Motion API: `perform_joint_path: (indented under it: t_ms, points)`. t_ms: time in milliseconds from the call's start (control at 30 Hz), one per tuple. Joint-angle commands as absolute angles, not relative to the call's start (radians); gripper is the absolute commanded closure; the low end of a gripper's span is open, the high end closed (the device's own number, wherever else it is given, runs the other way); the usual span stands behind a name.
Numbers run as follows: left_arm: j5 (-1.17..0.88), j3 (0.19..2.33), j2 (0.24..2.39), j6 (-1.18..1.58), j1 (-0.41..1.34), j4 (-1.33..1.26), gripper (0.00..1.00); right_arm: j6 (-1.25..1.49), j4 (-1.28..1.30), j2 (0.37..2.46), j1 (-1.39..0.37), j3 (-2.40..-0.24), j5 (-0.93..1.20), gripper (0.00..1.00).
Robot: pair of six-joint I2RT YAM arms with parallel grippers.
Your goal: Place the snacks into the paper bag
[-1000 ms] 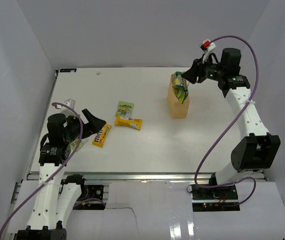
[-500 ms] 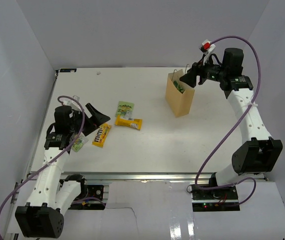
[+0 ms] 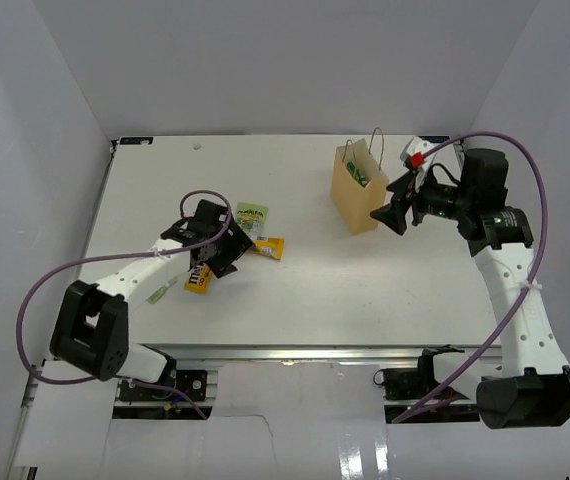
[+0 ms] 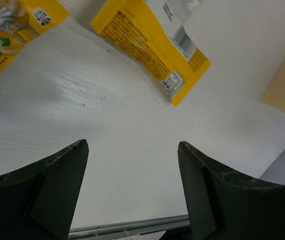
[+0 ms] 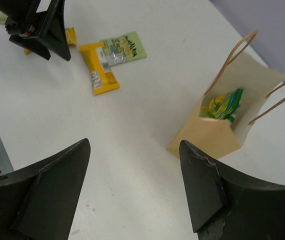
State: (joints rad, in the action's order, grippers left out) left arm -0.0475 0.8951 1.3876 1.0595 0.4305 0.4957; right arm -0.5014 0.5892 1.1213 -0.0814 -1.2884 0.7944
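The paper bag (image 3: pixel 355 200) stands upright at the back right, with the crinkly green-white bag (image 3: pixel 359 174) inside it; both also show in the right wrist view, the bag (image 5: pixel 217 132) and the packet (image 5: pixel 223 106). My right gripper (image 3: pixel 393 213) is open and empty just right of the bag. My left gripper (image 3: pixel 227 258) is open and empty, low over the table between the M&M's pack (image 3: pixel 197 280) and the yellow bar wrapper (image 3: pixel 269 247). A green-white pouch (image 3: pixel 252 213) lies behind the bar. In the left wrist view the bar (image 4: pixel 152 45) lies ahead of the fingers.
A second small green-white pouch (image 3: pixel 161 292) lies by the left arm in the front left part of the table. White walls close in the table on the left, back and right. The left arm stretches across the front left of the table.
My right gripper let the green-white bag drop into the paper bag and drew back to the bag's right side. My left arm swung right, over the M&M's pack toward the yellow bar.
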Motion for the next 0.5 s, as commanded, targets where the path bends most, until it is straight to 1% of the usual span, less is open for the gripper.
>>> perform_joint_path:
  t_ms: [0,167,333,467]
  points:
    - [0.104,0.936,1.449,1.28,0.437,0.471,0.18,-0.529,0.623,1.085,-0.083,-1.206,0.767,0.22]
    - [0.182,0.991,1.554,1.336,0.44,0.43,0.18,-0.499,0.615,1.057,-0.083,-1.132,0.775,0.22]
    - [0.202,1.066,1.66,1.359,0.44,0.42,0.19,-0.48,0.612,1.051,-0.081,-1.105,0.798,0.22]
    - [0.207,1.098,1.727,1.368,0.44,0.434,0.24,-0.472,0.612,1.043,-0.081,-1.091,0.801,0.22]
